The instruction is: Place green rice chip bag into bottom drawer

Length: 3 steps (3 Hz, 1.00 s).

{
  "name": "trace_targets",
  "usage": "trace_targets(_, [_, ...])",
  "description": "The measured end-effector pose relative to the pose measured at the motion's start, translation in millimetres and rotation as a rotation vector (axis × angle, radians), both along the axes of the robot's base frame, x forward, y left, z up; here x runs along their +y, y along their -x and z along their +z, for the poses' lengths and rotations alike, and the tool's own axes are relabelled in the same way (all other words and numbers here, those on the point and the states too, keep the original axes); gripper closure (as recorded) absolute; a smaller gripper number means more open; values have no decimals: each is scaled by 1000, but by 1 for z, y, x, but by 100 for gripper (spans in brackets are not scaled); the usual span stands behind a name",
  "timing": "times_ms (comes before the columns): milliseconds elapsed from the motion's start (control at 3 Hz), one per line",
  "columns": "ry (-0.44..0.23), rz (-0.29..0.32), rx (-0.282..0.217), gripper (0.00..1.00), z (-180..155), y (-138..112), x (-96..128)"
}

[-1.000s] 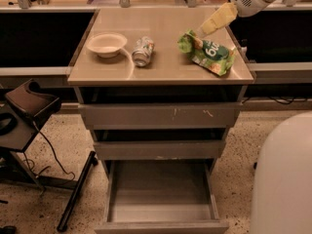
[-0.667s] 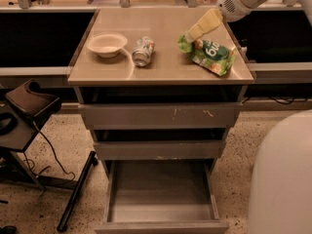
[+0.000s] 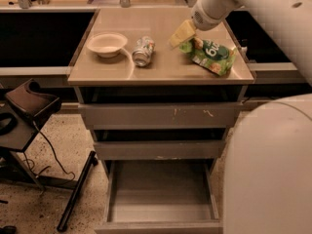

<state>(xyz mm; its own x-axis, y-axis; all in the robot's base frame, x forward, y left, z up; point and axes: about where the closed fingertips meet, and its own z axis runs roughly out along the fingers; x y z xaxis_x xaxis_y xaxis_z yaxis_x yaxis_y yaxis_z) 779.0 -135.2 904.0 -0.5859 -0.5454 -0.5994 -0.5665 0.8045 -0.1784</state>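
The green rice chip bag [image 3: 210, 55] lies flat on the right side of the cabinet top [image 3: 161, 72]. My gripper [image 3: 179, 34] hangs from the white arm that comes in from the upper right. It is about a hand's width above the top, at the bag's left end. The bottom drawer [image 3: 161, 191] is pulled out at the foot of the cabinet, and its flat grey inside holds nothing.
A cream bowl [image 3: 106, 44] and a silver-green can [image 3: 143, 50] lying on its side are on the left half of the top. The two upper drawers [image 3: 161, 116] are shut. A black stand with cables [image 3: 29, 106] is at the left. My white body [image 3: 273, 169] fills the lower right.
My arm has swung left and down, bringing the gripper from above the bag's far right side to the bag's left end. The bag, bowl and can have not moved.
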Motion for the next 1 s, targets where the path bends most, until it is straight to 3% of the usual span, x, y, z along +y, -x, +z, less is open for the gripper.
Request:
trace_targets(333, [51,-68,13,0,-18,-13,2])
trace_targets(667, [46,-60,19,0,-21,-14,2])
trace_targets(1000, [-17,33,95,0,-52,-12,3])
